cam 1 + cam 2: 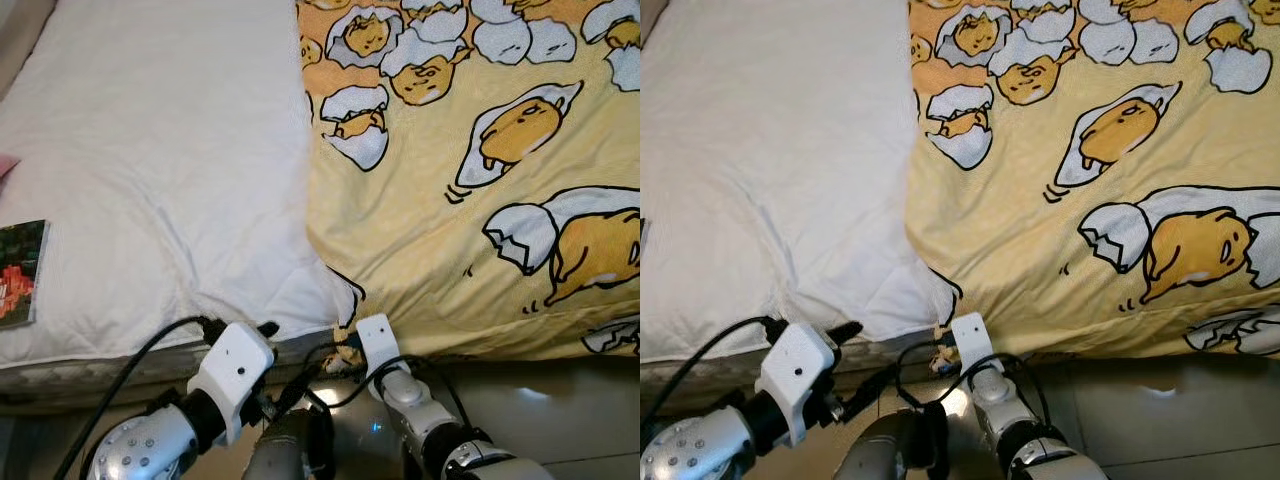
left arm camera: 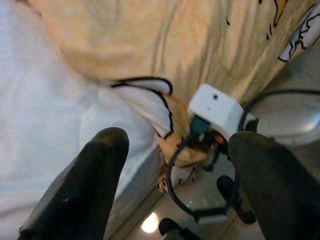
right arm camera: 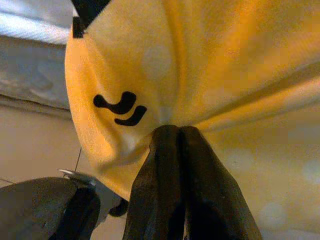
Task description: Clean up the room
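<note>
Right claw (image 3: 170, 131): its two black fingers (image 3: 192, 190) were pressed together with a fold of the yellow blanket (image 1: 470, 200) pinched between their tips; in the head views it sat at about 6 o'clock, at the near edge of the bed, under the blanket's hanging corner
Left claw (image 2: 175, 170): fingers spread wide apart with nothing between them; it was held just beside the right claw, at about 7 o'clock in the head views, aimed at the bed's near edge where white sheet and blanket meet
Yellow blanket: printed with egg-and-shell cartoon figures, it covered the bed from about 12 o'clock round to 4 o'clock; its left border ran down the middle of the bed and its lower corner drooped over the near edge, gathered into creases where the right claw gripped it
White sheet (image 1: 150, 170): lay on the bed from 9 to 12 o'clock, wrinkled towards the near edge, with the blanket's border overlapping it
Book (image 1: 20, 272): a small one with a dark, red-patterned cover, lying flat on the white sheet at about 8 o'clock, well apart from both claws
Floor (image 1: 560, 410): pale and glossy, visible at 5 o'clock below the bed's edge
</note>
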`<state>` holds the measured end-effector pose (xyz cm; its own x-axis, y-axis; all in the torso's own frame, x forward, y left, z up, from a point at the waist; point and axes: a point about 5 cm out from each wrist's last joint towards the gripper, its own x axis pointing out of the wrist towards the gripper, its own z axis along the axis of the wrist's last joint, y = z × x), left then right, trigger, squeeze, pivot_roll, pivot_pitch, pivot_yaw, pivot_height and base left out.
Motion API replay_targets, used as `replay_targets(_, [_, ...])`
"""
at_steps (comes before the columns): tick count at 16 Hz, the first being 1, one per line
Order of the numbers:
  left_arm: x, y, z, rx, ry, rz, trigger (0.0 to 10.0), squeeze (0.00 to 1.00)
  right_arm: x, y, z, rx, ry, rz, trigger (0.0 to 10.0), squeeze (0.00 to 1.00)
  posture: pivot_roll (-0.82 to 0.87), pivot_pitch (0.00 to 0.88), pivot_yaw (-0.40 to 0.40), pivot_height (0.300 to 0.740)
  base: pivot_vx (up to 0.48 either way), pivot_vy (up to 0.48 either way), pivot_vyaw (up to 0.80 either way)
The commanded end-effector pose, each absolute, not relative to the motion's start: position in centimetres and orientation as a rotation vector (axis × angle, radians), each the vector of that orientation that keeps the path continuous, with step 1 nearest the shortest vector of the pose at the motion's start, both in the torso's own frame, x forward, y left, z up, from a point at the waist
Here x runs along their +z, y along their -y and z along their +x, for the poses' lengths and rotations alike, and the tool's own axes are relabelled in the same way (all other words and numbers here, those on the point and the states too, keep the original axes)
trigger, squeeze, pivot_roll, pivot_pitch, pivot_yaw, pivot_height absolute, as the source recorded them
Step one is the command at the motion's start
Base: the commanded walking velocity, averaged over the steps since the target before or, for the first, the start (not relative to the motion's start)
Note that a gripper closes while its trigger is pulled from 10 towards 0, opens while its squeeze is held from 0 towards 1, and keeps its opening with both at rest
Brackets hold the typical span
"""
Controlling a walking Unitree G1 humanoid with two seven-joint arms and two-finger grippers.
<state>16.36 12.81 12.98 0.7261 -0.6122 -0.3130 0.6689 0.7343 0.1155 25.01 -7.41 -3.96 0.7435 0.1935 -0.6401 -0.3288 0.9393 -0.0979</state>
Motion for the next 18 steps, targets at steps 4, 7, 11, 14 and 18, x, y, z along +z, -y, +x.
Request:
replay_targets(4, [13.1, -13.5, 16.6, -0.664, -0.287, 0.219, 10.0, 0.0, -6.6, 4.1, 19.9, 0.445, -0.866, -0.172, 10.0, 0.0, 0.27, 0.296, 0.205, 0.74, 0.0, 0.0, 0.0])
replay_targets(7, [12.8, -13.3, 16.5, -0.659, -0.299, 0.217, 10.0, 0.0, -7.5, 3.3, 17.6, 0.564, -0.912, -0.185, 10.0, 0.0, 0.25, 0.3, 0.194, 0.74, 0.0, 0.0, 0.0])
replay_targets(11, [12.6, -13.4, 16.5, -0.64, -0.306, 0.216, 10.0, 0.0, -6.4, 2.7, 18.7, 0.588, -0.759, -0.159, 10.0, 1.0, 0.22, 0.302, 0.177, 0.74, 0.0, 0.0, 0.0])
replay_targets(14, [12.1, -13.4, 16.8, -0.635, -0.313, 0.219, 10.0, 0.0, -5.8, 1.2, 18.1, 0.689, -0.657, -0.15, 10.0, 1.0, 0.18, 0.285, 0.167, 0.74, 0.0, 0.0, 0.0])
replay_targets(18, [11.3, -13.3, 18.2, -0.608, -0.302, 0.239, 10.0, 0.0, -6.3, 1.2, 16.4, 0.71, -0.607, -0.26, 10.0, 1.0, 0.13, 0.226, 0.138, 0.74, 0.0, 0.0, 0.0])
